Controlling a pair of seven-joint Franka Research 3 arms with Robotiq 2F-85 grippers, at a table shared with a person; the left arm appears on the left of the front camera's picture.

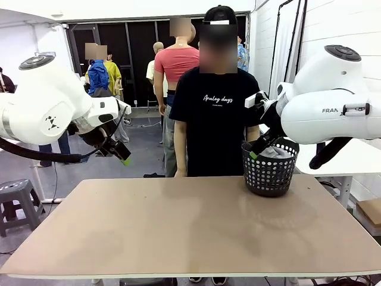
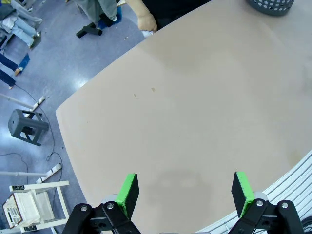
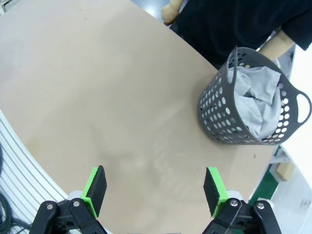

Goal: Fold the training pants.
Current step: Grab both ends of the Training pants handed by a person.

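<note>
Your target, the light grey soft-fabric training pants (image 3: 253, 100), lies bunched inside the black perforated plastic basket (image 3: 219, 114), which stands on the tan table (image 1: 190, 232) at its far right corner, right in front of the person in the black T-shirt (image 1: 214, 113). The cloth is crumpled below and around the rim, so you cannot read a long axis or find the waistband yet.

Your right gripper (image 3: 155, 187) is by far the nearer one. In the front view it hangs just beside the basket's rim, on the side toward the table's middle. Its jaws stand wide apart with nothing between the green pads. From its wrist camera the basket sits ahead and off to the right of the fingers, not between them, so the jaws point at bare tabletop rather than at the cloth.

Your left gripper (image 2: 185, 192) hovers high over the table's left side, well apart from the basket, which shows at the far top-right corner of its own view. Its jaws are also spread wide and empty.

In my judgement the reach belongs to the right arm: swing toward the basket's mouth and come down onto the uppermost grey fold. Mind the rim and the person's hand (image 3: 170, 12) near the table's far edge.
</note>
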